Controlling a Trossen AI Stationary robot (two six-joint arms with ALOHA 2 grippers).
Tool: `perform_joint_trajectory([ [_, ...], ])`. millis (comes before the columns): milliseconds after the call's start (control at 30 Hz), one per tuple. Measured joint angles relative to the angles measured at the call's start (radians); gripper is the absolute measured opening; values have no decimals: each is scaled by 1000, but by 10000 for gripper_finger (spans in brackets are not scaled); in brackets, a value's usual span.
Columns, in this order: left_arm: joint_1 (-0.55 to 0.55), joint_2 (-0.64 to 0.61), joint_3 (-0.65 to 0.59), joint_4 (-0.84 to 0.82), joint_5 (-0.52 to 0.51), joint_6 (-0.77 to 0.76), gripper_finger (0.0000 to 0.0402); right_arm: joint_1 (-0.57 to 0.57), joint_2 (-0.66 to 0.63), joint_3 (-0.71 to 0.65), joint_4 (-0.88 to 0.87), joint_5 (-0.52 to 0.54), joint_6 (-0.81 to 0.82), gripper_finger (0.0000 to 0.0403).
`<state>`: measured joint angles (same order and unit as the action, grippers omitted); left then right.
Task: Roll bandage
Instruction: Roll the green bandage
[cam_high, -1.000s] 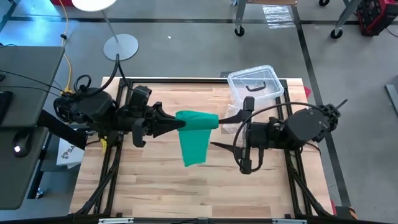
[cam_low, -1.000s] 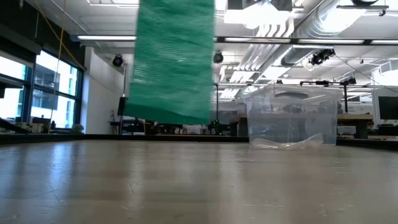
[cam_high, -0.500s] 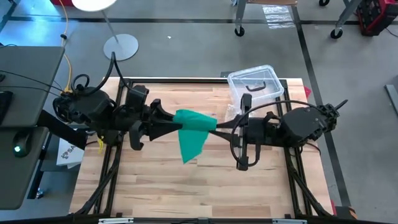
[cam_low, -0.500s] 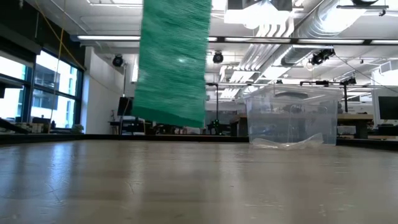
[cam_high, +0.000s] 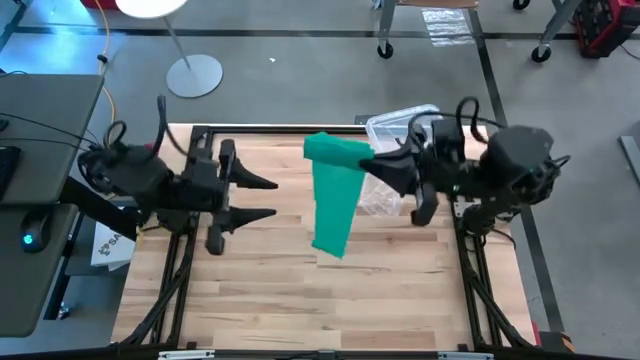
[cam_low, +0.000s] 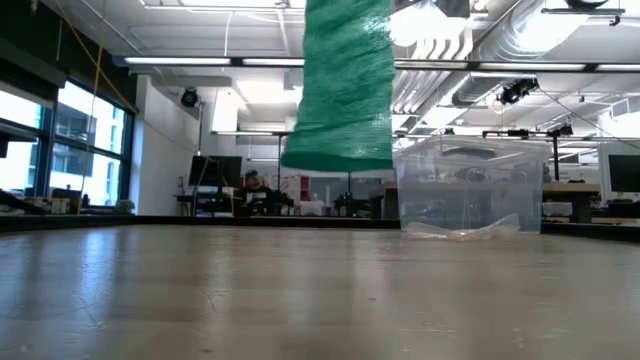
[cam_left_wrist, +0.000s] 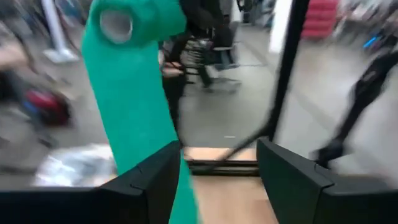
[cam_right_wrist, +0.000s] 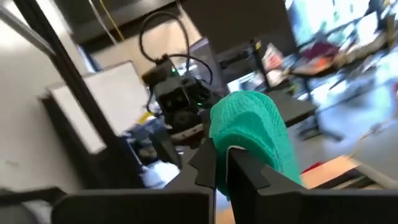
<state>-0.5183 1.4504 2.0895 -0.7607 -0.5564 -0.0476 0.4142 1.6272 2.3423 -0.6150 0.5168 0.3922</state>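
Currently catalogued for you, nearest item first: your wooden table (cam_high: 260, 290) had its near half bare. Next came the bandage (cam_high: 336, 200), a green strip that hung in the air over the middle of the table, right of centre, its free end dangling clear of the wood in the low view. Its long axis ran from a rolled top end, at the far side and high, down toward your near edge. Your right gripper (cam_high: 378, 166) had its fingers pressed together on that rolled top end, so the whole strip hung from the right arm alone. Your left gripper (cam_high: 268, 198) sat well apart to the left of the strip, fingers spread and holding nothing, and pointed toward the bandage across open table. The relation to weigh was this: the loose tail lay to the right of the left gripper and hung roughly level with it, so the left arm was likely the one to reach for it, travelling rightward. Farthest on the table, a clear plastic box (cam_high: 405, 130) stood at the far right corner, just behind the right gripper. Beyond lay the grey floor and a lamp base (cam_high: 194, 75).
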Motion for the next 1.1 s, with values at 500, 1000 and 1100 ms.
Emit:
perform_joint_trajectory([
  [500, 28, 160, 0, 501, -390, 594, 212, -89, -4, -2, 79, -357, 81, 6],
  [1000, 125, 171, 0, 539, -132, 610, 137, -81, 18, -1, 129, -479, 105, 7],
  [1100, 138, 171, 0, 542, -103, 610, 55, -73, 19, -1, 140, -489, 105, 7],
])
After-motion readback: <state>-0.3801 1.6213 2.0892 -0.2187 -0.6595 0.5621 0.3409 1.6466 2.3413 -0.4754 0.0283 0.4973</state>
